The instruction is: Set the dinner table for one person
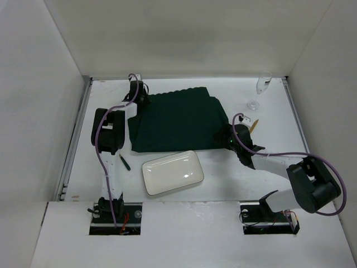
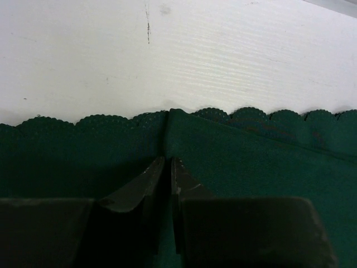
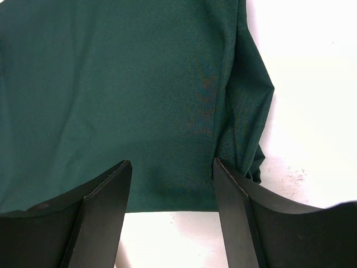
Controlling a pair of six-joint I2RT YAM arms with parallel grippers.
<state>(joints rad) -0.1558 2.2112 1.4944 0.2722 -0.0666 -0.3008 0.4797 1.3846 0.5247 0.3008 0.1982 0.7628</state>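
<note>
The dark green scallop-edged placemat (image 1: 175, 120) lies on the white dinner table (image 1: 279, 120), slightly askew. My left gripper (image 1: 139, 96) is at its far left corner; in the left wrist view the gripper (image 2: 166, 163) is shut on a pinched ridge of the placemat (image 2: 251, 151) just inside its scalloped edge. My right gripper (image 1: 224, 138) is at the near right corner; in the right wrist view it (image 3: 172, 167) is open, straddling the placemat (image 3: 111, 84) at its near edge, where the right side is folded over and bunched. Bare table (image 3: 312, 84) shows beside it.
A white rectangular plate (image 1: 172, 172) lies just in front of the placemat. A dark utensil (image 1: 123, 161) lies left of the plate. A wine glass (image 1: 261, 88) stands at the far right, with a yellowish stick-like thing (image 1: 255, 125) near my right wrist.
</note>
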